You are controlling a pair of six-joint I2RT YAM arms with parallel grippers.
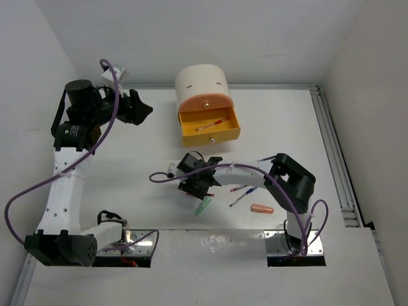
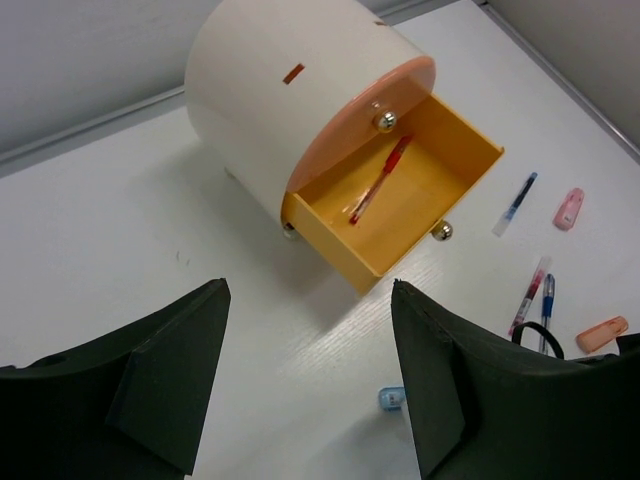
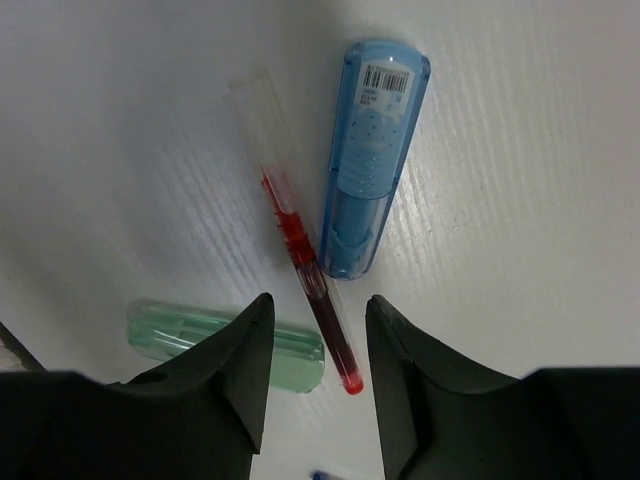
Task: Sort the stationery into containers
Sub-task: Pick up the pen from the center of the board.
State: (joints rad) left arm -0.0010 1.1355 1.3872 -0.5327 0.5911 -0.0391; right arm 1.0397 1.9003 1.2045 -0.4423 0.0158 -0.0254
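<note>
Right pincer [image 3: 317, 312] half-open astride red pen [image 3: 296, 240] — not gripping, left pincer [image 2: 308, 300] wide, empty

A barcode [image 3: 386, 80], seemingly illegible, marks the blue capsule [image 3: 365, 160].

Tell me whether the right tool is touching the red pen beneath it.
Apart. The right wrist view shows white table between the red pen and each finger of the right tool.
</note>
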